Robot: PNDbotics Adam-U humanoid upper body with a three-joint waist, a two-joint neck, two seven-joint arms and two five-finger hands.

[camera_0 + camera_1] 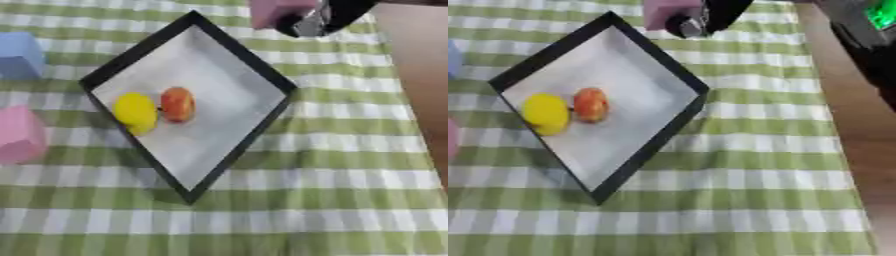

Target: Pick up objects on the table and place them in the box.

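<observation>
Right robot hand [319, 20] at 12 o'clock, over mauve block [273, 11]; finger state unclear; block looks light, rigid, flat-sided, best gripped across opposite faces; box [254, 62] adjacent.

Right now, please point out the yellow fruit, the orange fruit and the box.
yellow fruit [136, 112]: left eye view, middle of its top.
orange fruit [178, 104]: left eye view, middle of its skin.
box [249, 57]: left eye view, black far-right wall.

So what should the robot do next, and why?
Probably close the right robot hand on the purple block at the far edge and lift it. That hand is already at the block, and the box beside it holds only two fruits.
</observation>
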